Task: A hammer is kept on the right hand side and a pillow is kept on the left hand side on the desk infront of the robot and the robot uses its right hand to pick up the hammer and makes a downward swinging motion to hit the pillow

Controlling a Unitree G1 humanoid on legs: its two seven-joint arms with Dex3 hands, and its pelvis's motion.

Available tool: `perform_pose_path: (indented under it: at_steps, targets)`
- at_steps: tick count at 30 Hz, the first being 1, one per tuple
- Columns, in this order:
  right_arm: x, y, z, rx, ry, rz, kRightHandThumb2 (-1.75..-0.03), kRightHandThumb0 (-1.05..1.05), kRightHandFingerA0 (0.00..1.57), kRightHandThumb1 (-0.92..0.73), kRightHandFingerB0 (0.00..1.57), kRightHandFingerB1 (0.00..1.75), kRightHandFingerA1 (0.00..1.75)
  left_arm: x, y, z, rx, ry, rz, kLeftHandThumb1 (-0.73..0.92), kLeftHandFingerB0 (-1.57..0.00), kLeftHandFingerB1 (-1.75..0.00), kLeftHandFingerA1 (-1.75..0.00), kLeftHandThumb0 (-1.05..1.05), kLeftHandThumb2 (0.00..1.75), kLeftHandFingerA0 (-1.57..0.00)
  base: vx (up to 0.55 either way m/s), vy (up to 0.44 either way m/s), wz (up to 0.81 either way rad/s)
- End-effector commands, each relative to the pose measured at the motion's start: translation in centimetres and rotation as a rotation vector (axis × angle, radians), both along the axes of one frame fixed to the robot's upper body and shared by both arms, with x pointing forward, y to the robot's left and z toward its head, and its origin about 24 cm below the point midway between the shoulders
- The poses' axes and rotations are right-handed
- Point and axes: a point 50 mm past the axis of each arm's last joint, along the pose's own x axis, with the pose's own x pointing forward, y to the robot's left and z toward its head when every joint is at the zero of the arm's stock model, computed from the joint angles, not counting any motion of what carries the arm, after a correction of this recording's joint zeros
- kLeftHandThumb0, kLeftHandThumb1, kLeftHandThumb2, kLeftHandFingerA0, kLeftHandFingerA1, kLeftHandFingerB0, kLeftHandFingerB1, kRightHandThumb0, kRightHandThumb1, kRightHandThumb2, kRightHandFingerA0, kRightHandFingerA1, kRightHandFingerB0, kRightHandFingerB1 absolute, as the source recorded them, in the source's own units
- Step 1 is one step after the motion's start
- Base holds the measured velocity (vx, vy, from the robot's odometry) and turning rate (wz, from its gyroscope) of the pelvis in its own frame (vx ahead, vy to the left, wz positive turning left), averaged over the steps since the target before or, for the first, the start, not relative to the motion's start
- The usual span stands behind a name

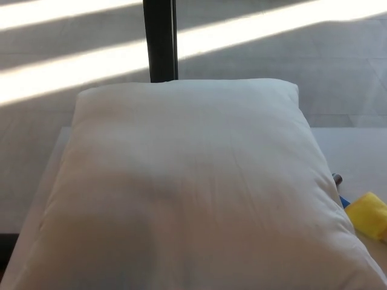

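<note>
A large white pillow (187, 187) fills most of the head view, lying on the white desk (357, 151). At its right edge a yellow part (369, 214) of what looks like the hammer shows, with a bit of blue and a small dark tip (337, 179) peeking out beside the pillow; the rest is hidden or cut off by the frame. Neither of my hands shows.
A dark vertical post (160, 39) stands behind the pillow. Beyond the desk lies a grey floor (72, 72) with bright sunlight stripes. A strip of bare desk shows to the pillow's right.
</note>
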Motion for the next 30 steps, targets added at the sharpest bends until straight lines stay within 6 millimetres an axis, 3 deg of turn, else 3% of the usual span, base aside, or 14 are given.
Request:
perform_pose_path:
  at_steps: [1,2,3,4,5,10,16,18,20,22,26,27,29,30]
  targets:
    - [-1.2,-3.8,3.4,-0.012,-0.260,-0.293,-0.62,-0.44,0.44,-0.70,0.22,0.34,0.51,-0.2,2.6,1.9,-0.019,-0.189,0.202,0.53,-0.77,-0.49,-0.49,-0.51,0.57,-0.77,0.00,0.000,0.00]
    - [-1.3,-4.0,3.4,0.013,-0.246,-0.297,-0.62,-0.44,0.44,-0.70,0.22,0.34,0.51,-0.2,2.6,2.0,-0.018,-0.194,0.202,0.53,-0.77,-0.49,-0.49,-0.51,0.57,-0.77,0.00,0.000,0.00]
    - [-1.5,-4.2,3.5,0.026,-0.246,-0.309,-0.62,-0.47,0.23,-0.70,0.17,0.32,0.41,-0.1,2.6,2.0,-0.015,-0.194,0.203,0.53,-0.78,-0.49,-0.50,-0.51,0.57,-0.79,0.00,0.000,0.00]
    - [-1.7,-4.6,3.6,0.081,-0.276,-0.347,-0.76,-0.55,0.07,-0.67,0.07,0.27,0.24,0.0,2.6,2.0,-0.015,-0.194,0.200,0.55,-0.77,-0.49,-0.49,-0.49,0.57,-0.78,0.00,0.000,0.00]
    - [-1.8,-4.9,3.9,0.126,-0.306,-0.395,-0.89,-0.54,0.00,-0.54,0.00,0.31,0.30,0.0,2.6,2.0,-0.020,-0.199,0.199,0.55,-0.76,-0.50,-0.49,-0.49,0.57,-0.77,0.00,0.000,0.00]
    - [-0.8,-6.4,6.0,0.182,-0.476,-0.495,-0.87,-0.76,0.00,-0.62,0.00,0.06,0.07,0.1,2.5,2.1,-0.023,-0.211,0.187,0.56,-0.75,-0.48,-0.47,-0.49,0.58,-0.75,0.00,0.000,0.00]
    - [2.4,-7.1,10.0,0.126,-0.582,-0.446,-0.97,-0.80,0.00,-0.70,0.00,0.10,0.10,0.2,2.6,2.1,-0.020,-0.207,0.191,0.55,-0.73,-0.47,-0.49,-0.51,0.57,-0.78,0.00,0.000,0.00]
    - [4.6,-6.9,12.6,0.123,-0.687,-0.345,-1.01,-0.89,0.00,-0.79,0.00,0.00,0.03,0.2,2.6,2.1,-0.020,-0.207,0.181,0.56,-0.71,-0.47,-0.48,-0.51,0.58,-0.76,0.00,0.000,0.00]
    - [5.8,-6.3,14.1,0.130,-0.782,-0.305,-0.97,-0.93,0.00,-0.72,0.00,0.00,0.02,0.2,2.6,2.1,-0.027,-0.211,0.188,0.55,-0.72,-0.47,-0.48,-0.50,0.58,-0.75,0.00,0.000,0.00]
    - [7.5,-5.2,16.6,0.102,-0.834,-0.177,-1.05,-0.87,0.00,-0.71,0.00,0.10,0.15,0.3,2.5,2.1,-0.028,-0.218,0.187,0.55,-0.72,-0.47,-0.48,-0.51,0.58,-0.74,0.00,0.000,0.00]
    - [8.6,-3.6,18.4,0.011,-0.807,0.003,-1.04,-0.90,0.00,-0.68,0.05,0.13,0.16,0.2,2.6,2.1,-0.031,-0.218,0.181,0.55,-0.69,-0.46,-0.48,-0.50,0.57,-0.74,0.00,0.000,0.00]
    - [9.4,-1.6,19.5,-0.094,-0.731,0.216,-1.03,-0.85,0.00,-0.70,0.00,0.11,0.16,0.3,2.5,2.2,-0.025,-0.220,0.175,0.55,-0.70,-0.47,-0.49,-0.52,0.58,-0.74,0.00,0.000,0.00]
    - [9.8,-0.4,19.8,-0.153,-0.680,0.316,-0.97,-0.88,0.00,-0.68,0.04,0.10,0.08,0.3,2.5,2.1,-0.025,-0.218,0.173,0.55,-0.70,-0.47,-0.49,-0.52,0.58,-0.74,0.00,0.000,0.00]
    - [10.3,0.9,19.9,-0.228,-0.634,0.414,-0.92,-0.84,0.00,-0.61,0.11,0.22,0.09,0.3,2.6,2.1,-0.032,-0.219,0.183,0.54,-0.70,-0.47,-0.49,-0.53,0.57,-0.75,0.00,0.000,0.00]
